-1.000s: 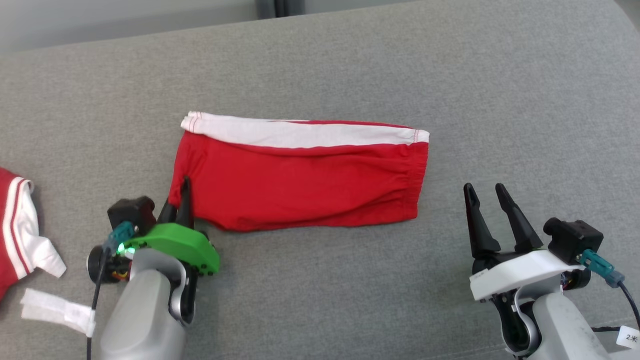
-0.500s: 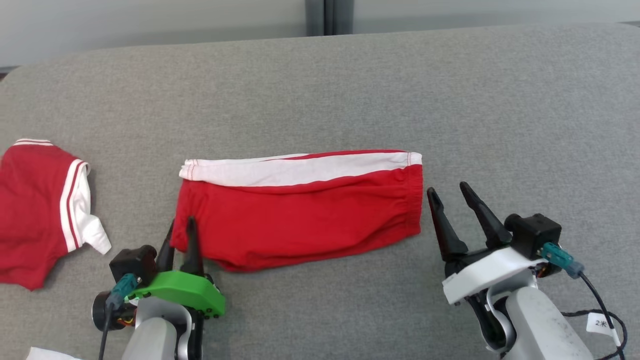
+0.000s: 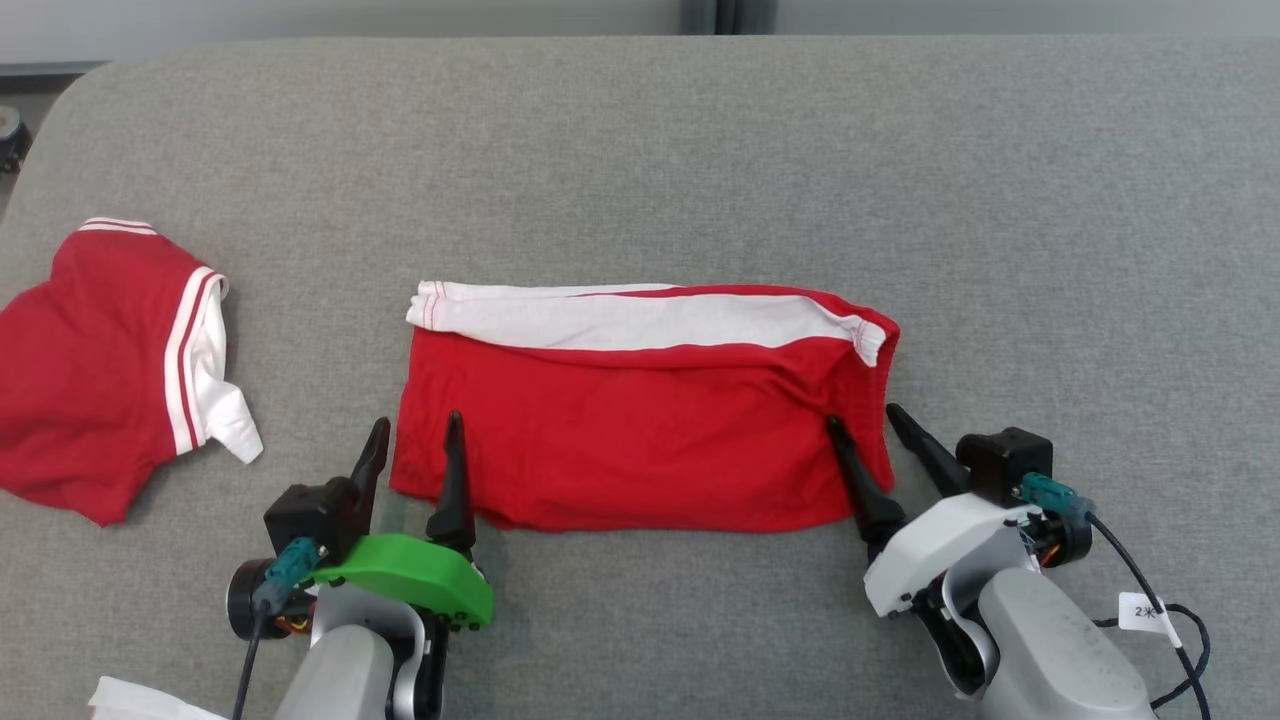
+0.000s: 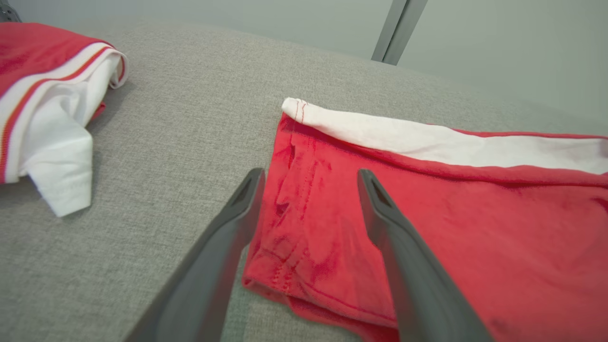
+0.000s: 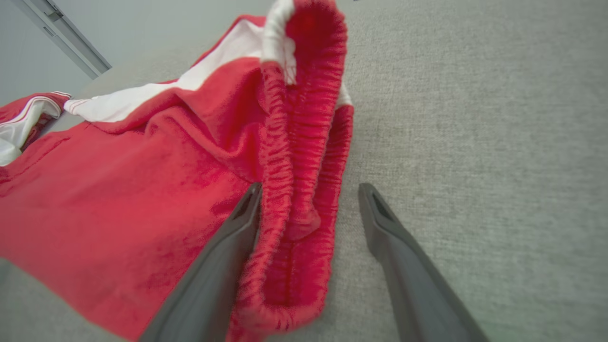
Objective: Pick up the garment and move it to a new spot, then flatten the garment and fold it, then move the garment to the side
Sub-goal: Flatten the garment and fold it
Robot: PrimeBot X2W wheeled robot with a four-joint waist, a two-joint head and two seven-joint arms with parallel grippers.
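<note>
One garment (image 3: 640,430), long axis left-right

Bright red over the garment (image 3: 640,440), with a broad white band along its far edge and red stitching at the white hem. Plain mid-grey weave on the cloth surface (image 3: 640,150). Red again on the second garment (image 3: 90,380) at the left, trimmed white with thin red stripes. Near-black fingers (image 3: 456,470) on the left gripper (image 3: 418,425) above a green housing (image 3: 410,580); same dark fingers on the right gripper (image 3: 860,415), white housing (image 3: 930,545).
</note>
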